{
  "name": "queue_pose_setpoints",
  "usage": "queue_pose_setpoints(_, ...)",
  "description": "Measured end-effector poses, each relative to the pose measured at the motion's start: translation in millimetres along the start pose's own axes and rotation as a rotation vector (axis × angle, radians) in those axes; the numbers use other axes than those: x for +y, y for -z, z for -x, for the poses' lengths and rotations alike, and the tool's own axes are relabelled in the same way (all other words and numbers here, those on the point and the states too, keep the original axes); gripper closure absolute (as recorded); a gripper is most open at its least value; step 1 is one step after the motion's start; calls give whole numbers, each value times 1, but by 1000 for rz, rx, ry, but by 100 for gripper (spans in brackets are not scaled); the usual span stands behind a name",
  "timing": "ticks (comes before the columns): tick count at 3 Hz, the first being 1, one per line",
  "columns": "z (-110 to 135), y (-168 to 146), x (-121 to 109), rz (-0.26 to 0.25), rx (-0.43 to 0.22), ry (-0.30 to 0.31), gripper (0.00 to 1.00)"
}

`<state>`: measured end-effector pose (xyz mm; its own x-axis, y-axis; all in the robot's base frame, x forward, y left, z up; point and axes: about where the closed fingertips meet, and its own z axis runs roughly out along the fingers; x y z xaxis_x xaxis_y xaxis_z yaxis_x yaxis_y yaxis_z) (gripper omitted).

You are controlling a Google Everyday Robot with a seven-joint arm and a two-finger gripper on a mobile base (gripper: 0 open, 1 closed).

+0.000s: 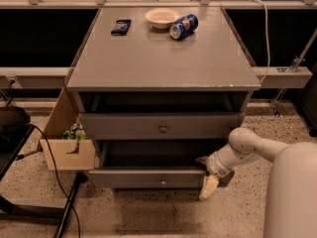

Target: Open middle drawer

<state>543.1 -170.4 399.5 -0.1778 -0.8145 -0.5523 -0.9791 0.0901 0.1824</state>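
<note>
Cabinet top point(163, 58) with bowl point(161, 18), can point(184, 26), pincer point(214, 183) at right end of middle drawer point(148, 178)

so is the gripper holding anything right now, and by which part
No. The gripper sits at the right end of the middle drawer, away from its knob; it is not gripping that edge.

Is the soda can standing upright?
No, the soda can lies on its side by the bowl; the gripper is low in front of the cabinet.
</note>
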Motion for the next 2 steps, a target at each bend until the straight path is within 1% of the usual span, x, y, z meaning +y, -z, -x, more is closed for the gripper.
queue_pose_setpoints(1,-8,-9,-7,20,-4,-19,0)
queue_pose_setpoints(2,-8,-8,-7,26,-5,-28,0)
